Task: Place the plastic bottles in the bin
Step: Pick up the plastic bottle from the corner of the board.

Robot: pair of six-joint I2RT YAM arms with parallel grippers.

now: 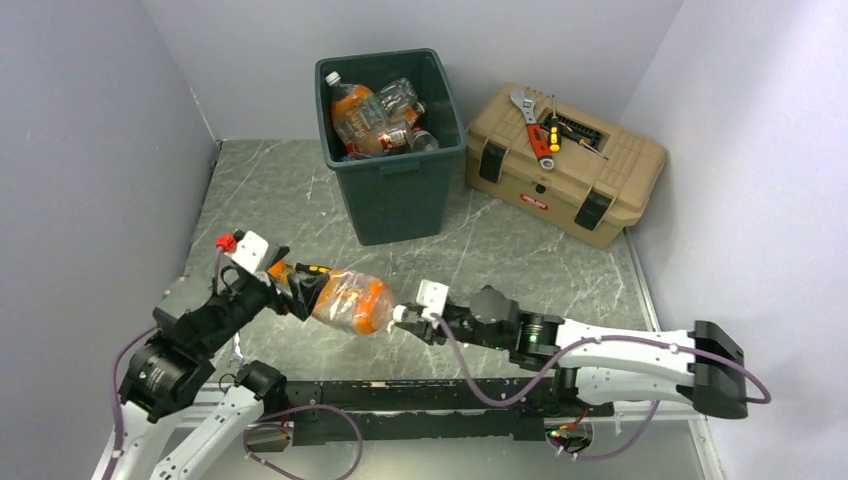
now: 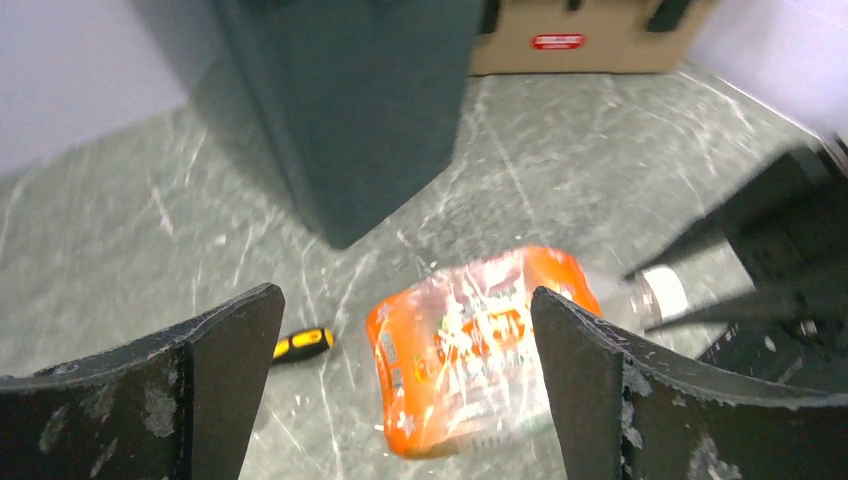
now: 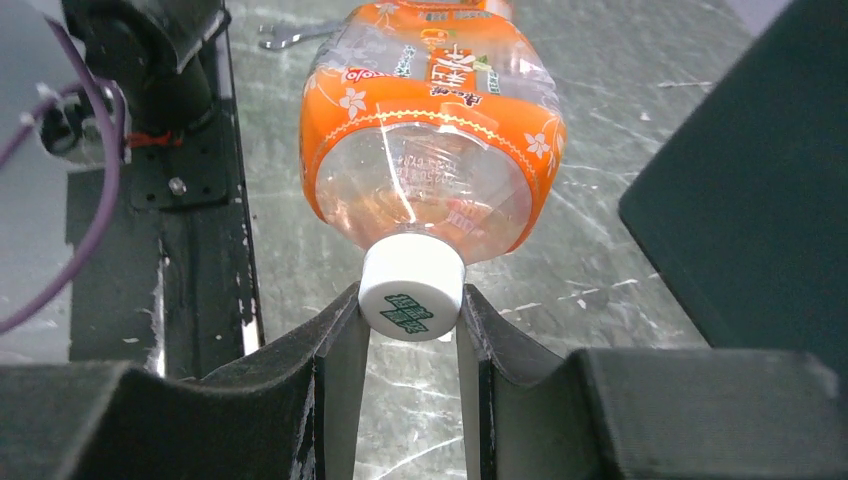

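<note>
Above tabletop (image 1: pixel 300 200), right hand (image 3: pixel 410 330) pinches bottle cap (image 3: pixel 411 292); left hand (image 2: pixel 405 335) gapes.

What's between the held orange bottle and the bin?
Grey marbled tabletop with a yellow-and-black tool on it separates the clear orange-labelled plastic bottle from the tall dark green bin; top view shows it.

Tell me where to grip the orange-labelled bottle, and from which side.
On the orange-labelled bottle, take the white cap from the robot's right: it is horizontal, cap pointing right, and its body is much wider. The right gripper is shut there.
</note>
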